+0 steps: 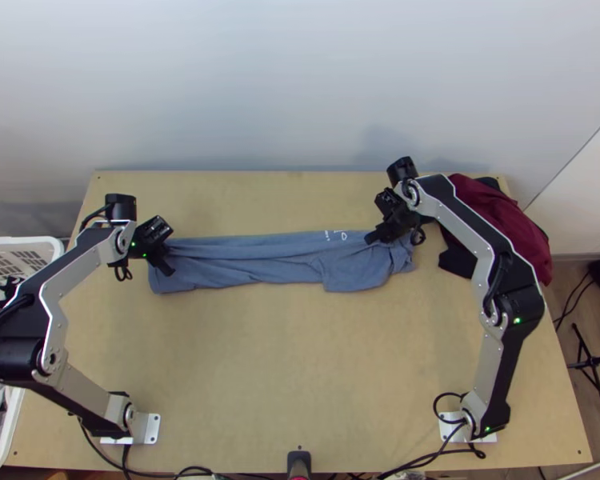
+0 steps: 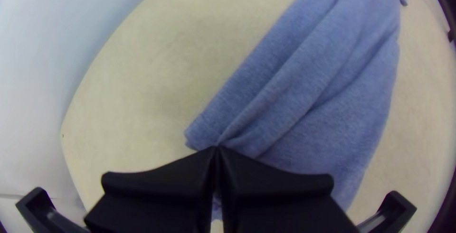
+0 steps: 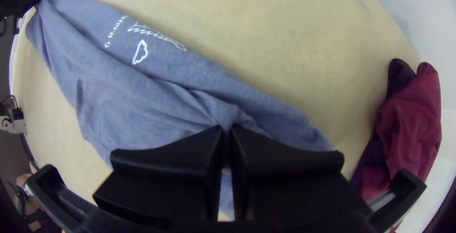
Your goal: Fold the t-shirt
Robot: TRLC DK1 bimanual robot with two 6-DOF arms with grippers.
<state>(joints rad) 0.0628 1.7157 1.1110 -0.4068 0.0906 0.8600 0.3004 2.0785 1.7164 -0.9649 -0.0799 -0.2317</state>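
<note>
The shirt (image 1: 284,258) is lying in a long strip across the far half of the counter (image 1: 292,360), and it seems to be doubled over along its length, though I cannot tell how many layers are there. The left claw (image 2: 217,148) is clenching a small pinch of cloth near the far corner of the left end, and the right claw (image 3: 227,129) is grasping a raised ridge somewhat inside the right end, so that a little cloth is lying beyond it. Between these two grips a long crease is running, and I judge that the arms are holding both its ends for making one straight fold line, because a shirt held by one point only would be twisting. Some ripples are fanning out from the left pinch, which suggests that the cloth is being gathered there and is needing a small stretch. The wider flap is hanging toward the near side, with a bulge near the right that is looking like a sleeve; probably it is waiting to be tucked or smoothed. The white print (image 3: 142,43) is facing up along the far edge. At the far right a red cloth (image 1: 504,228) is resting over a black one, apart from the shirt, presumably so that it is not disturbing the folding.
</note>
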